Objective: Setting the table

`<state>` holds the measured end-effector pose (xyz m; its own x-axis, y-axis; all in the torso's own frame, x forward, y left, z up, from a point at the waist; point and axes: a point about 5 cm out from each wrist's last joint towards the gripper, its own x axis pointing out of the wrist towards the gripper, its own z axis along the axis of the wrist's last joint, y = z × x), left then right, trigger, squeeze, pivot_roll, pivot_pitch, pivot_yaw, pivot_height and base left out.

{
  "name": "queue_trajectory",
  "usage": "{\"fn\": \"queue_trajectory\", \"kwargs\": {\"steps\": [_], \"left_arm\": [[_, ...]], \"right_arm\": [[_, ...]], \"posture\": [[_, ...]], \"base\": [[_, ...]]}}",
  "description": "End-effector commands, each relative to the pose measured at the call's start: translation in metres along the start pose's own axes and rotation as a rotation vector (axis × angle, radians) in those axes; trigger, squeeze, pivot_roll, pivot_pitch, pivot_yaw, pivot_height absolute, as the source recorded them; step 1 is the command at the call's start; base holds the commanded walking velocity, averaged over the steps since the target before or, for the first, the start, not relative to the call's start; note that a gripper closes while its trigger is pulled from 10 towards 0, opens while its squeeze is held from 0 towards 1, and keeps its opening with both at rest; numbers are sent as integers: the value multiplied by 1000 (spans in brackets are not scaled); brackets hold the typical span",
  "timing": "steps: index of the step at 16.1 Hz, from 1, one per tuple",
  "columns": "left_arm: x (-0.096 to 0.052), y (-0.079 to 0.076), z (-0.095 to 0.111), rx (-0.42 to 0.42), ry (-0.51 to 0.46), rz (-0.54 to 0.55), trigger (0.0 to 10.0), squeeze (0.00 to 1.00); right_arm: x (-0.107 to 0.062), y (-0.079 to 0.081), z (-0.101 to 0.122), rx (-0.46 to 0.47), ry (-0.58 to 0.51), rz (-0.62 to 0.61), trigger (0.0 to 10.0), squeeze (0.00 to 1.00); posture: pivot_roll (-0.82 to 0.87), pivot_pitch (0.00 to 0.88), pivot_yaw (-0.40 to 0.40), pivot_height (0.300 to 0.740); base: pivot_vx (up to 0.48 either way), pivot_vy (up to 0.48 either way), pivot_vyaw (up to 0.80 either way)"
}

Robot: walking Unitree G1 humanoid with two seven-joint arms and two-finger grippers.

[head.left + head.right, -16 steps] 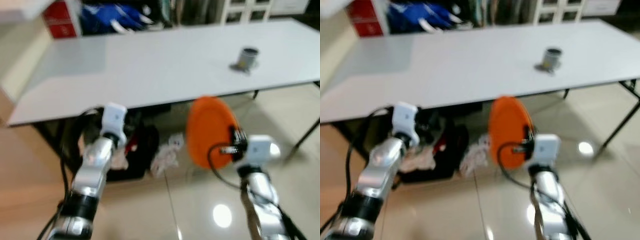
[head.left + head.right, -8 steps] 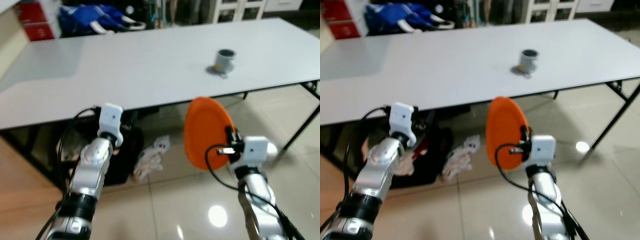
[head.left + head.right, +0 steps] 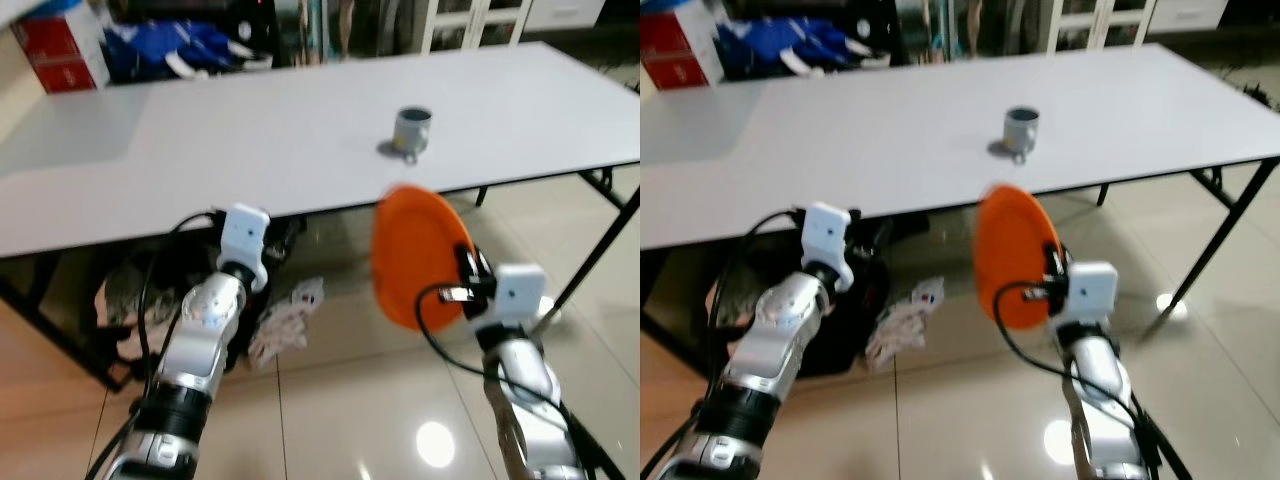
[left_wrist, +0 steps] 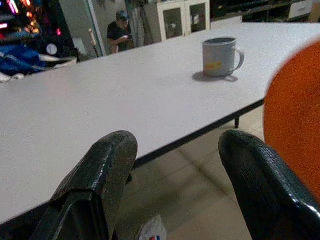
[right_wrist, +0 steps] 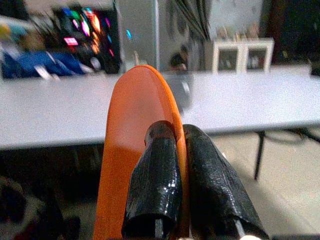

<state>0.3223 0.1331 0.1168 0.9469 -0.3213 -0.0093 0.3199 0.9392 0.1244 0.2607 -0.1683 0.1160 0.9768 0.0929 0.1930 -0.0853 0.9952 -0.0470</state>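
The robot is standing before a long white worktop [image 3: 250,130] on glossy tiled floor [image 3: 350,400], with a grey mug [image 3: 411,130] sitting toward its right half. The right tool [image 5: 182,165] is pinching the rim of an orange plate [image 3: 415,255], holding it upright in the air just short of the worktop's near edge. The left tool [image 4: 175,165] is hovering empty, fingers spread apart. Bags and crumpled cloths [image 3: 285,310] are lying underneath the worktop.
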Motion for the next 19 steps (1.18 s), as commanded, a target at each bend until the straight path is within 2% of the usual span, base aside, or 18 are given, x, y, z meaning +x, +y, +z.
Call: {"fn": "queue_trajectory", "kwargs": {"steps": [1, 2, 3, 6, 9, 11, 14, 15, 16, 18, 19], "left_arm": [[1, 4, 6, 9, -21, 14, 10000, 0], [1, 3, 6, 9, -21, 11, 10000, 0], [2, 2, 5, 9, -21, 9, 10000, 0], [2, 0, 5, 3, -19, 7, 10000, 0], [1, 1, 6, -22, -29, 14, 10000, 0], [1, 0, 8, -41, -43, 17, 10000, 0], [1, -8, 14, 29, -79, -21, 10000, 0], [1, -10, 14, 32, -84, -25, 10000, 0], [1, -10, 14, 32, -84, -25, 10000, 0], [2, -9, 13, 3, -75, -7, 10000, 0], [2, -9, 13, 3, -75, -7, 10000, 0]], "right_arm": [[17, 1, 45, -4, -193, 14, 0, 0], [23, -2, 56, 0, -230, 3, 0, 0], [25, -5, 58, -1, -235, -3, 0, 0], [26, -17, 44, -16, -176, -40, 0, 0], [23, -13, 43, -6, -163, -32, 0, 0], [23, -8, 46, 2, -171, -14, 0, 0], [24, -5, 51, 2, -196, 8, 0, 0], [26, 1, 64, -4, -240, 38, 0, 0], [26, 1, 64, -4, -240, 38, 0, 0], [35, 12, 99, -16, -346, 107, 0, 0], [35, 12, 99, -16, -346, 107, 0, 0]], "posture": [[-6, 0, 61, 740], [-13, 0, 62, 740], [-13, 0, 62, 740], [-8, 0, 57, 740], [-7, 0, 57, 740], [-8, 0, 57, 740], [-9, 0, 52, 740], [-10, 0, 53, 740], [-10, 0, 53, 740], [-15, 0, 53, 740], [-15, 0, 53, 740]], "base": [[458, 0, 0], [458, 0, 0], [458, 0, 0], [458, 0, 0], [439, 86, 0], [0, 439, 0], [320, 154, 0], [0, 0, 0], [0, 0, 0], [0, 0, 0], [0, 0, 0]]}}
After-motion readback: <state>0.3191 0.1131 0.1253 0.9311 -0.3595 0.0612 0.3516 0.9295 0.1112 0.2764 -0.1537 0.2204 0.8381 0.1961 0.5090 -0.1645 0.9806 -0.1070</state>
